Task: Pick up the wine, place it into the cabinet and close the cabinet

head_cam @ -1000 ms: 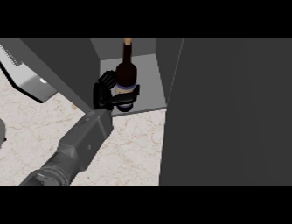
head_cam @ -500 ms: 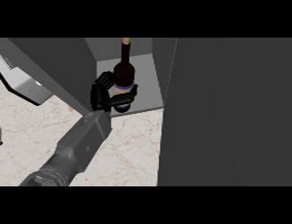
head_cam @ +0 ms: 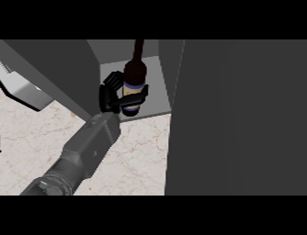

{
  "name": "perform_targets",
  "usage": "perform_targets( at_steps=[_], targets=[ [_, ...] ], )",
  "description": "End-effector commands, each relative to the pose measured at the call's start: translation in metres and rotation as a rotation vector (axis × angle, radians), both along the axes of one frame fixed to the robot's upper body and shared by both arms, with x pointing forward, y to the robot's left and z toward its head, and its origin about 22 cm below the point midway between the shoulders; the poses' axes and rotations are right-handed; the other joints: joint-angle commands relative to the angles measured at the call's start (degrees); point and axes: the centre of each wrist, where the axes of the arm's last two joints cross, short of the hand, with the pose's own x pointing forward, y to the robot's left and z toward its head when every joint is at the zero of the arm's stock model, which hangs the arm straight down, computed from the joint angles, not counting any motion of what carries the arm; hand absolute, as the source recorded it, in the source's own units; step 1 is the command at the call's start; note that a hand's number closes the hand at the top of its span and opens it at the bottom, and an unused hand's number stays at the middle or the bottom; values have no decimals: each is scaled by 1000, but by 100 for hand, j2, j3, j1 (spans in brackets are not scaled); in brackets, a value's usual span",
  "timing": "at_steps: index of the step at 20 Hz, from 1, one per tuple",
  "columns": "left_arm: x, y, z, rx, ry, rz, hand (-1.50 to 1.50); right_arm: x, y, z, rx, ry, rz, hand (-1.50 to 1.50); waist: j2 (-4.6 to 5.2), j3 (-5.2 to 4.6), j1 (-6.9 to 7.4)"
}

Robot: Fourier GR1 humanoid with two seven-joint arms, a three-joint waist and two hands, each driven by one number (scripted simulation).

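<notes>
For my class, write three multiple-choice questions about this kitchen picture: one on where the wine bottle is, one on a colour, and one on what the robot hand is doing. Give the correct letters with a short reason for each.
1. Where is the wine bottle?
A. Lying on the counter
B. Inside the open cabinet
C. On top of the cabinet

2. What colour is the counter?
A. Solid black
B. Bright green
C. Pale marbled

3. What is the state of the robot hand?
A. Curled round the bottle
B. Flat on the counter
C. Pushing the cabinet door

Answers: 1 B, the bottle stands upright within the cabinet's opening. 2 C, the surface is light with faint veining. 3 A, the black fingers wrap the bottle's lower body.
</notes>
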Motion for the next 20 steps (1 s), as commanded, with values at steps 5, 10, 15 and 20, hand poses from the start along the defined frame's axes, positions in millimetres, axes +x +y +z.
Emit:
perform_targets(
  at_steps=[5,10,15,20],
  targets=[
    [16,-15,26,2,-20,18,150,1,-3,-2,-4,-8,9,-150,39,-4,17],
    [29,-25,48,37,-19,21,150,2,-9,-3,-10,-5,-16,-150,14,4,118],
    [33,-28,56,18,-2,23,150,-2,-14,-7,11,-12,-27,-150,58,8,134],
    [45,-39,82,3,34,30,150,-3,-12,-4,9,-14,-32,-150,40,5,215]
  ],
)
